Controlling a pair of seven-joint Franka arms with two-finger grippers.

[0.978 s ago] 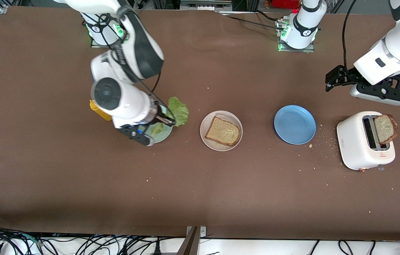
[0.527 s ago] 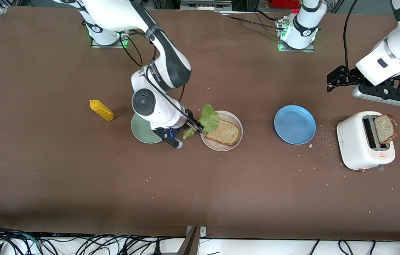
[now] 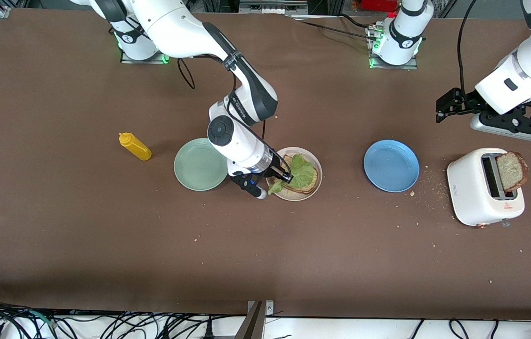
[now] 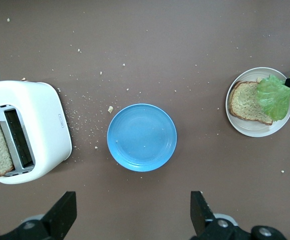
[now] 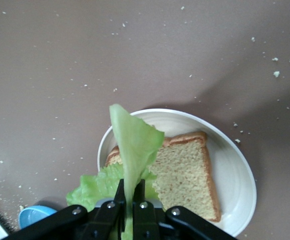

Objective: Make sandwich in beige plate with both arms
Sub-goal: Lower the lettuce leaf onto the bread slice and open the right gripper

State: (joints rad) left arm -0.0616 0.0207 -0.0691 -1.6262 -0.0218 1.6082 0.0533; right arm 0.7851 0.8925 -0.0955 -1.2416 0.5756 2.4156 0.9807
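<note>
- My right gripper [image 3: 286,177] hangs low over the beige plate [image 3: 315,187], at the edge toward the green plate, and its fingers [image 5: 115,198] are pinched tight on the lettuce leaf [image 3: 301,172].
- In my right wrist view the leaf [image 5: 132,145] stands up between the black fingers, folded along its length, with more of it ruffled down over the corner of the bread.
- The bread slice [image 3: 307,185] lies flat in the beige plate, its brown crust showing; the lettuce covers a good part of it.
- Just beside the beige plate, toward my right arm's end of the table, sits the mint green plate [image 3: 199,165], and past it a yellow squeeze bottle [image 3: 134,146] lying tilted.
- Toward my left arm's end sits the blue plate [image 3: 391,165], with crumbs [image 3: 428,190] scattered between it and the white toaster [image 3: 475,194].
- A second bread slice [image 3: 511,170] sticks out of the toaster's slot.
- My left gripper [image 3: 458,104] waits in the air near the toaster, its fingers [image 4: 198,210] spread wide and holding nothing.
</note>
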